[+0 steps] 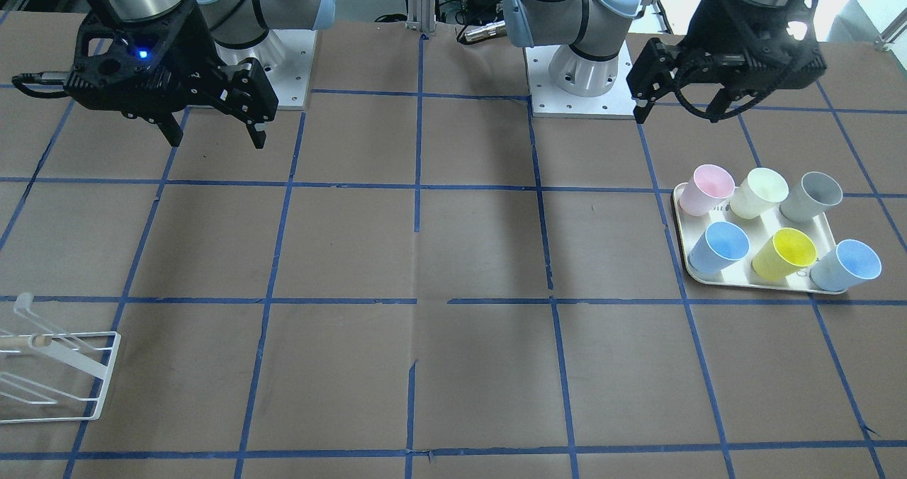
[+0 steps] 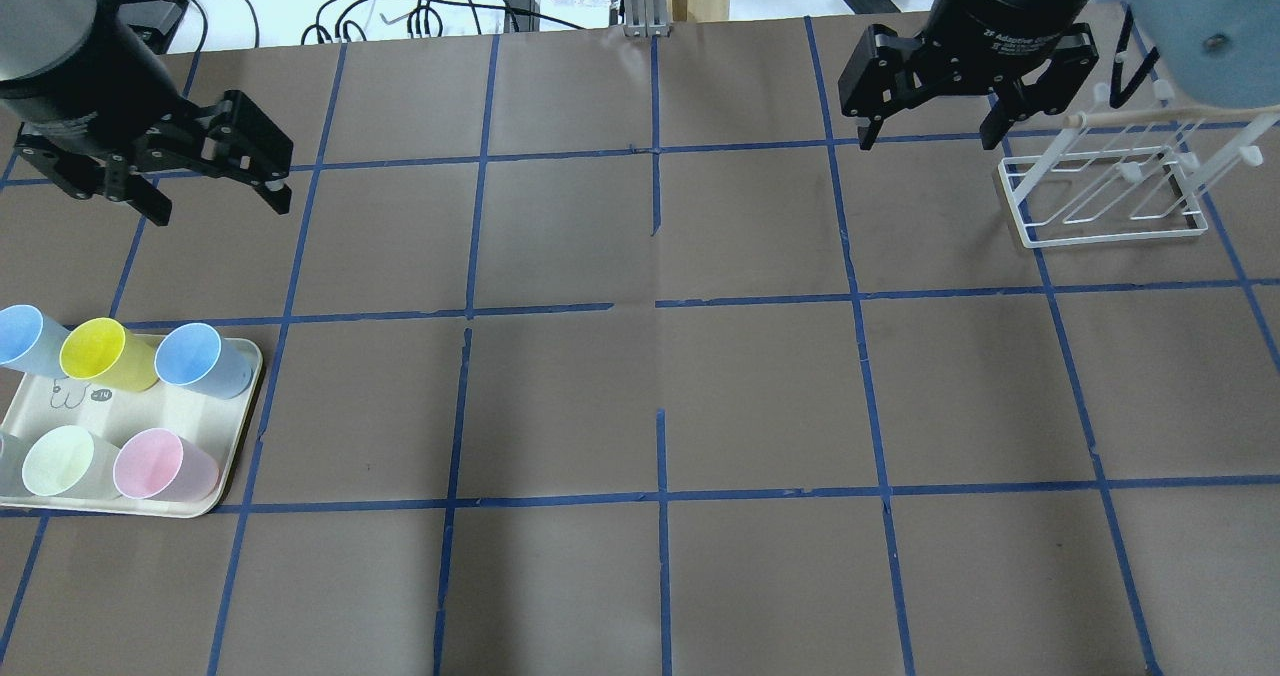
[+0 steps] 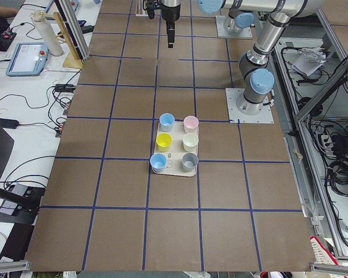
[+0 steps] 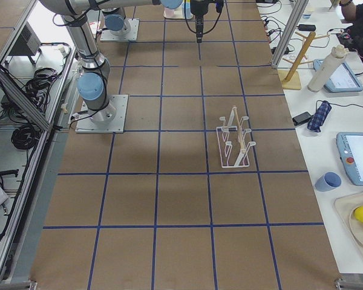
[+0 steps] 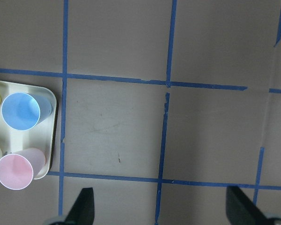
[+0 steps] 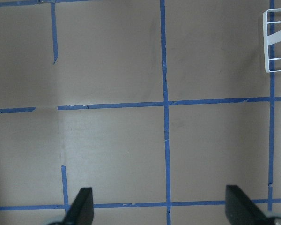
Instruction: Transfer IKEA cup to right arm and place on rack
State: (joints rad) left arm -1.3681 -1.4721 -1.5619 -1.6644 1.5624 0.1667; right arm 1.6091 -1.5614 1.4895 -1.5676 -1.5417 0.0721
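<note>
The IKEA cup (image 1: 847, 265), pale blue outside and blue inside, stands upright on the outer corner of the cream tray (image 1: 679, 227), next to the grey cup (image 1: 815, 195). It also shows in the overhead view (image 2: 20, 339) and the exterior left view (image 3: 158, 161). My left gripper (image 1: 679, 109) (image 2: 220, 206) hangs open and empty above the table, beside the tray and apart from it. My right gripper (image 1: 216, 139) (image 2: 927, 141), with the blue light, hangs open and empty near the white wire rack (image 2: 1110, 191) (image 1: 57, 373). The rack holds nothing.
The tray also holds a deeper blue cup (image 1: 719, 247) (image 5: 21, 111), a yellow cup (image 1: 783, 252), a pink cup (image 1: 705, 188) (image 5: 14, 171) and a cream cup (image 1: 758, 192). Brown table with blue tape grid. The rack's corner shows in the right wrist view (image 6: 276, 42).
</note>
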